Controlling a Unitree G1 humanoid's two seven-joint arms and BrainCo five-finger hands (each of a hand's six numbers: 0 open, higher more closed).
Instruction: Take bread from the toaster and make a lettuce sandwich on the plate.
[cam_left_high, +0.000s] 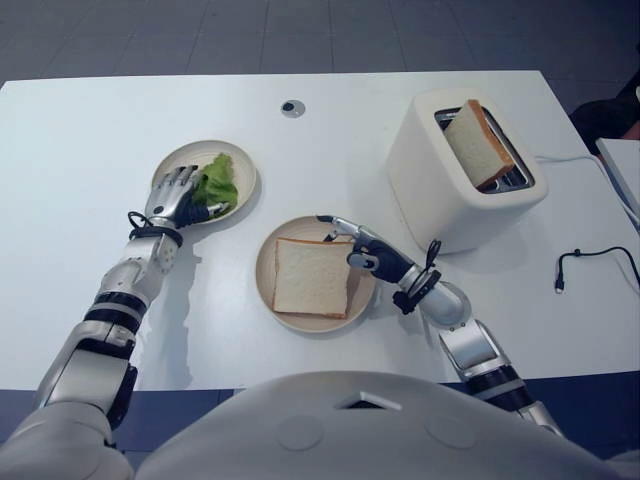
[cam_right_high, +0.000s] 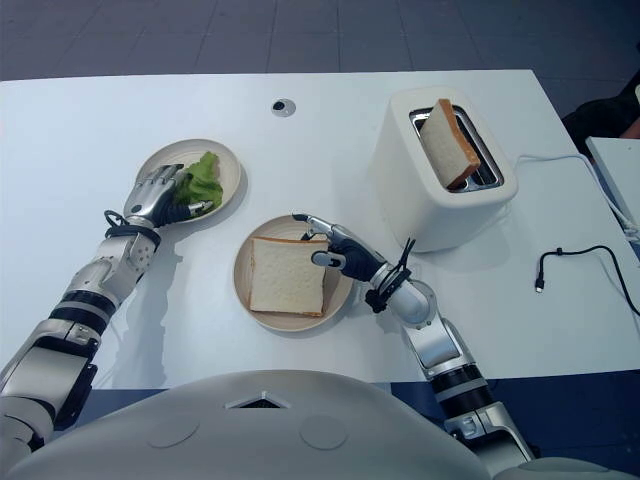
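Observation:
A white toaster stands at the right with one bread slice sticking up from its slot. A second bread slice lies flat on the beige plate in the middle. My right hand hovers at that plate's right rim, fingers stretched out over the slice's top right corner, holding nothing. A green lettuce leaf lies on a smaller plate at the left. My left hand sits on that plate's left side, fingers spread against the lettuce.
A black cable end lies on the table right of the toaster, and a white cord runs off behind it. A small round grommet sits at the table's back centre.

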